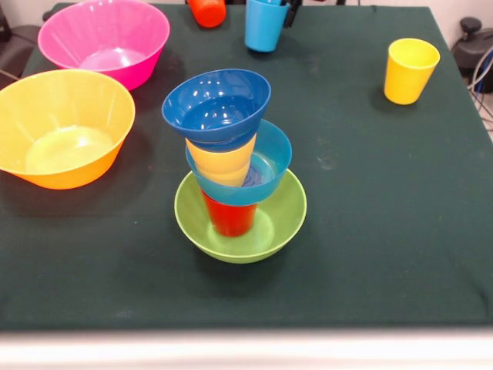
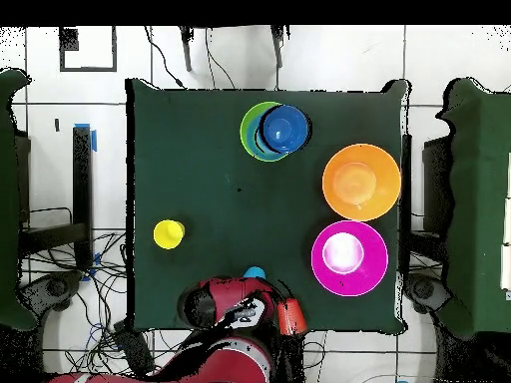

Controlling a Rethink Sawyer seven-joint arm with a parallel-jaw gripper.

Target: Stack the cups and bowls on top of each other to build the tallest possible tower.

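Note:
The tower (image 1: 235,166) stands mid-table and leans. From the bottom it is a green bowl (image 1: 269,231), a red cup (image 1: 229,218), a light blue bowl (image 1: 273,158), a yellow cup (image 1: 219,162) and a dark blue bowl (image 1: 218,104); it also shows in the overhead view (image 2: 271,130). Only dark parts of my gripper (image 1: 282,6) show at the far edge, at the rim of the light blue cup (image 1: 264,27), which the arm (image 2: 235,309) half hides from above. An orange cup (image 1: 208,9) lies on its side beside it. A second yellow cup (image 1: 410,69) stands alone at the right.
A pink bowl (image 1: 104,38) and a yellow-orange bowl (image 1: 62,127) sit side by side at the left of the front view, on the right seen from above: the pink bowl (image 2: 349,257) and the yellow-orange bowl (image 2: 361,182). The green cloth (image 1: 385,216) runs to the table's edges.

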